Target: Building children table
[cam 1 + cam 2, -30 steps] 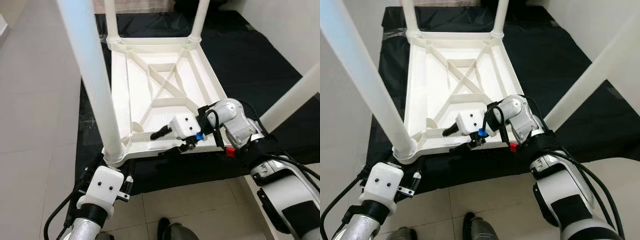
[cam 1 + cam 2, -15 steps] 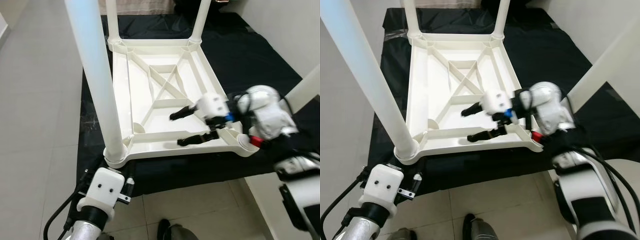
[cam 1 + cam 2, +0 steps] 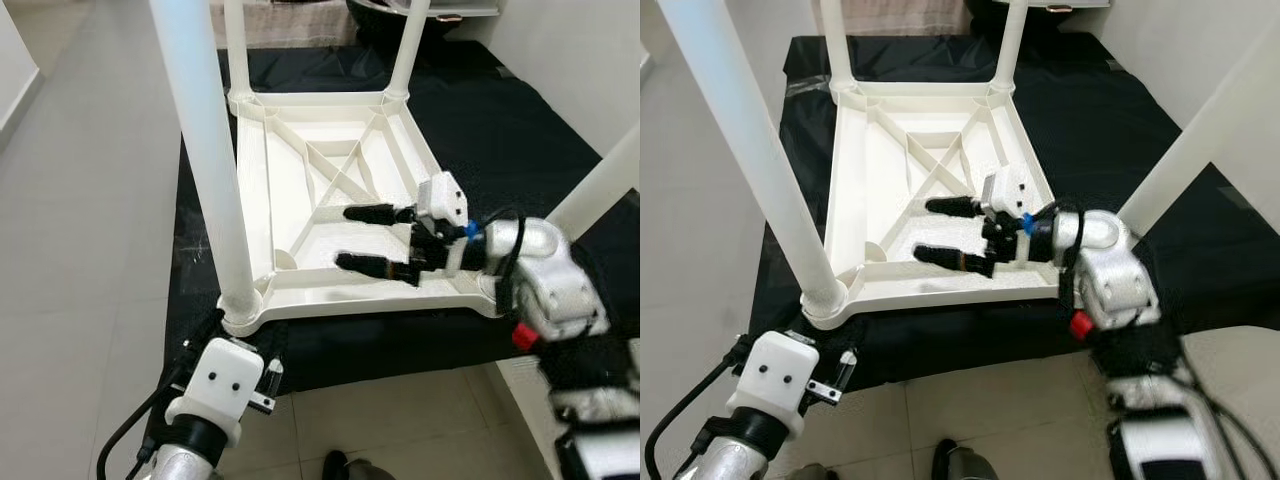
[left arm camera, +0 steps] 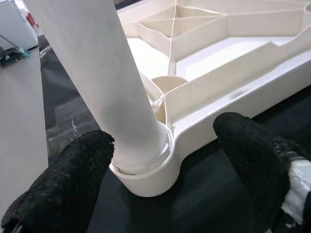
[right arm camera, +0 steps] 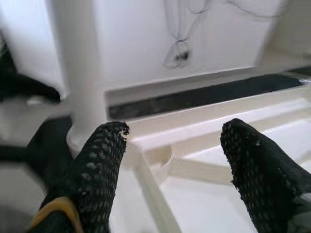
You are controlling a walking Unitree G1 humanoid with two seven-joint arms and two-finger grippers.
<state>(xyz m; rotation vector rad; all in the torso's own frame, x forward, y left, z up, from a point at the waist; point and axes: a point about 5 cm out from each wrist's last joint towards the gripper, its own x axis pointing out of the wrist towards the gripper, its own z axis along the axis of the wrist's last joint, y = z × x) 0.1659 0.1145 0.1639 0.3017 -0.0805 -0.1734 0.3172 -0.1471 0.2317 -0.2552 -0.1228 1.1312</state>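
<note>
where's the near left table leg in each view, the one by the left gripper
Left eye view: the near left leg rises from low left to the top edge.
Right eye view: the same leg, at left.
Left wrist view: it fills the upper left, seated in its socket.
Right wrist view: a white leg stands at the left; which corner's, I can't tell.
Shared landmark: the white tabletop's ribbed underside.

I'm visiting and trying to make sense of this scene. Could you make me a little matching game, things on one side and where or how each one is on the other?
Things:
1. right tool
2. left tool
3. upturned white table
4. black sheet

Places or states:
A. spread on a raised surface under the table
B. open, over the ribbed underside
C. lying top down, legs pointing up
D. open, at the near-left leg socket

Pairs: 1-B, 2-D, 3-C, 4-A
</note>
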